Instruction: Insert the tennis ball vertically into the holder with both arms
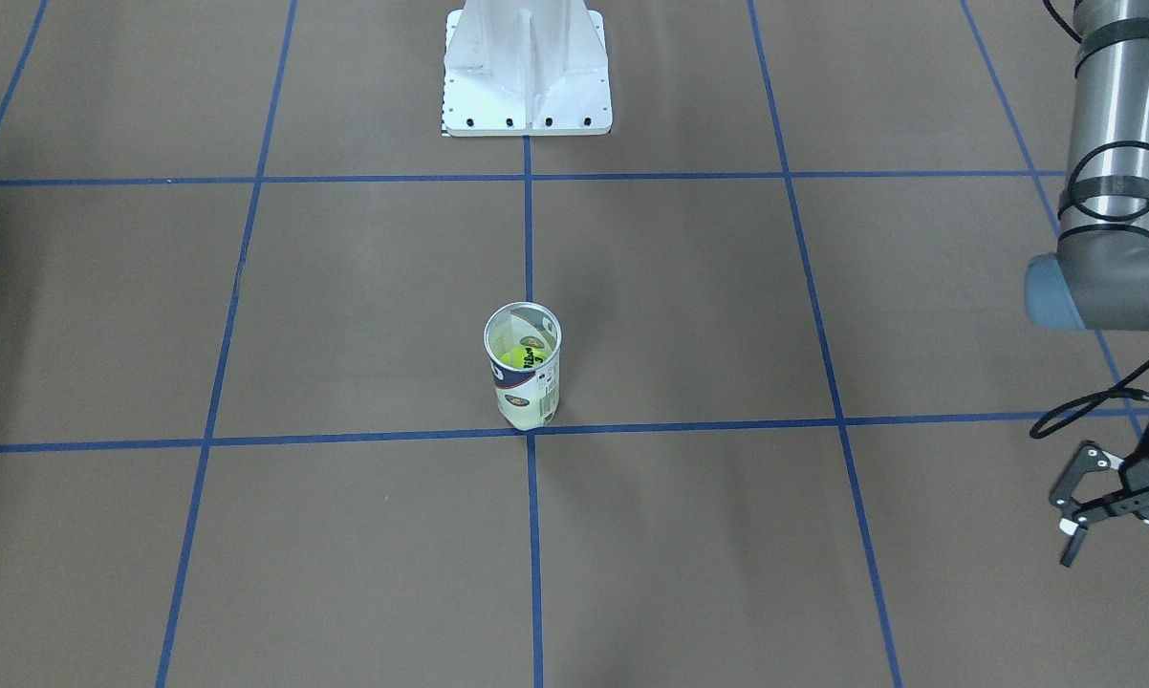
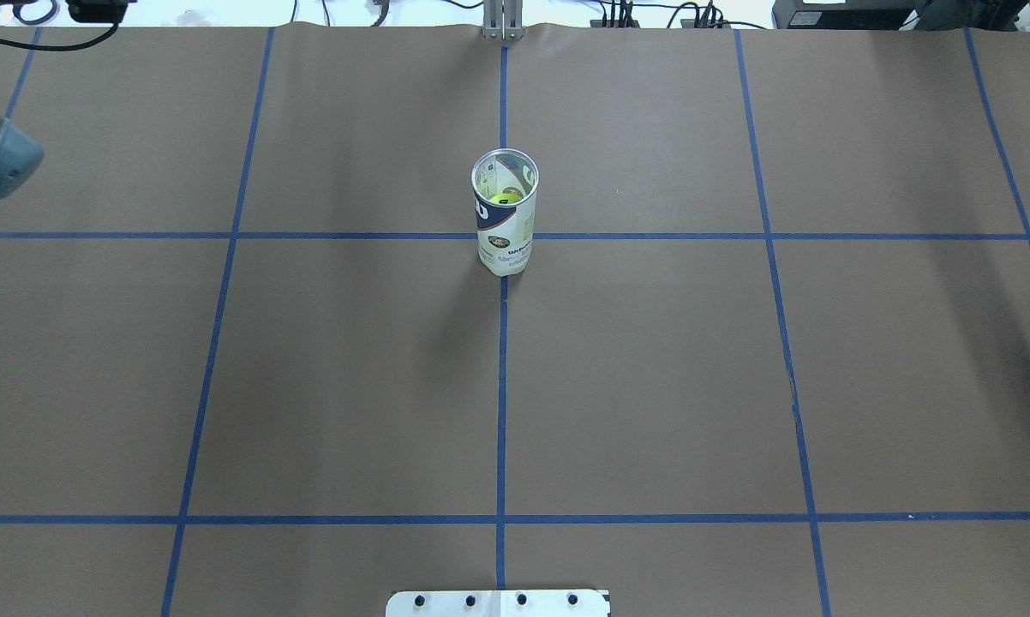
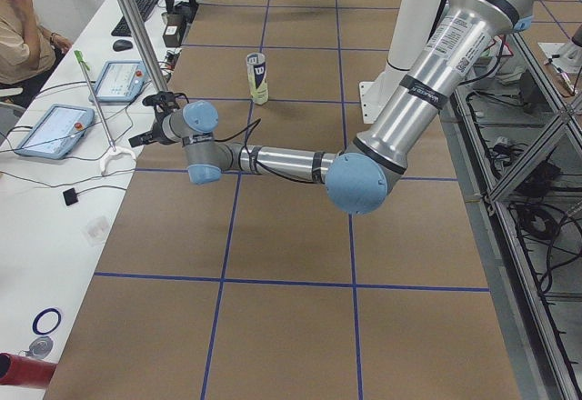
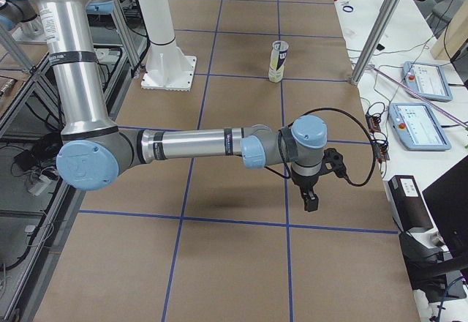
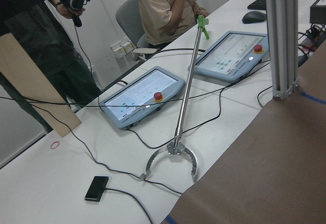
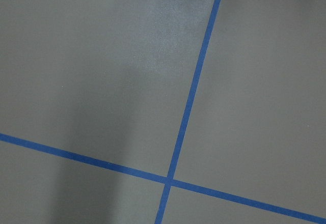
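Observation:
The holder [image 1: 523,368], a clear tube with a metal rim and a white and navy label, stands upright at the middle of the table where two blue tape lines cross. It also shows in the overhead view [image 2: 505,214] and in both side views [image 3: 258,77] [image 4: 278,61]. A yellow-green tennis ball [image 1: 520,357] [image 2: 505,198] lies inside it. My left gripper [image 1: 1072,516] [image 3: 145,120] is far off at the table's edge on my left, open and empty. My right gripper [image 4: 311,201] hangs low over the table far to my right; it is open.
The white pedestal base [image 1: 527,76] [image 2: 498,602] stands at the robot's side of the table. Beyond the table's far edge is a white desk with two tablets [image 5: 142,94], cables and a long grabber tool [image 5: 175,147]. People sit and stand there [image 3: 18,27].

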Available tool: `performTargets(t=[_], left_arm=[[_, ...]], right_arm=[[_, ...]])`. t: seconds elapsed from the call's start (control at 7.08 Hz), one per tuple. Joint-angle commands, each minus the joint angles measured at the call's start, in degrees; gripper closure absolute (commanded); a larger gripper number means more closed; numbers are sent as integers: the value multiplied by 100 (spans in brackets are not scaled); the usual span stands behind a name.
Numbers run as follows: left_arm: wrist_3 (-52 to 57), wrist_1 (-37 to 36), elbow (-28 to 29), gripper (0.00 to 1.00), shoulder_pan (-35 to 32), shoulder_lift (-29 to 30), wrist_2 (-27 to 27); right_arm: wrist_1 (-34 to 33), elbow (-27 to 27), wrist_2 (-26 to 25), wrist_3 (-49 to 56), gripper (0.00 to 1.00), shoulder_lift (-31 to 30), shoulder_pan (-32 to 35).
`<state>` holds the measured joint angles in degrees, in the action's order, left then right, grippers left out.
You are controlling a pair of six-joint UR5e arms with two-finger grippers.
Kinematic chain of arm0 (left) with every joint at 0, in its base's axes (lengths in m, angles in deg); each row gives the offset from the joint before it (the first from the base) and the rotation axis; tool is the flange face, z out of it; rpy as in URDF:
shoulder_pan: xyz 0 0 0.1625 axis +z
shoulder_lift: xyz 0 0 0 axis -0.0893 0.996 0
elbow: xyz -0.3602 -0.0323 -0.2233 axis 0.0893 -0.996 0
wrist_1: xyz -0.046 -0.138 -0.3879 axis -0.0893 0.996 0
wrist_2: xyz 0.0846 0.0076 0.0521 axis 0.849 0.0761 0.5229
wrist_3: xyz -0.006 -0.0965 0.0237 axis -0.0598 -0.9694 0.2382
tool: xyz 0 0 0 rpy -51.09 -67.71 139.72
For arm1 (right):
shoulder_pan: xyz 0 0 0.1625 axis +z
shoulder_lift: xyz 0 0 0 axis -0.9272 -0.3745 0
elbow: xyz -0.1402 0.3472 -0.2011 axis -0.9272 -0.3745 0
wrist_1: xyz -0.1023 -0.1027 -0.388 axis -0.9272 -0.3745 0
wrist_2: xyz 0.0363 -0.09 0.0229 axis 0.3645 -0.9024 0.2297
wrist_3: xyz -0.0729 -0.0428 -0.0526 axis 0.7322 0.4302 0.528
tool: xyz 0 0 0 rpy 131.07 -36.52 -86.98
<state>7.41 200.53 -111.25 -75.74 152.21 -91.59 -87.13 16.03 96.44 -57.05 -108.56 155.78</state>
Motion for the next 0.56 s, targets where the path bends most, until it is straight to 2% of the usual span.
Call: performTargets(t=[0.0,0.14,0.28,0.42], left_arm=[[977,-1015,-84,1,-312,-359,42],[1863,-1201,-93,1,-417,-675,33],[2081,-1577,-284,1,-540,-1043,-54],[2083,-2286,-904,1,-558,-1508,-342]], right_arm=[[1,0,-1,-11,1,-27,2],[1,0,7,-12,1,-36,2],[1,9,8,-12,1,-54,2],[1,9,-1,-12,1,-54,2]])
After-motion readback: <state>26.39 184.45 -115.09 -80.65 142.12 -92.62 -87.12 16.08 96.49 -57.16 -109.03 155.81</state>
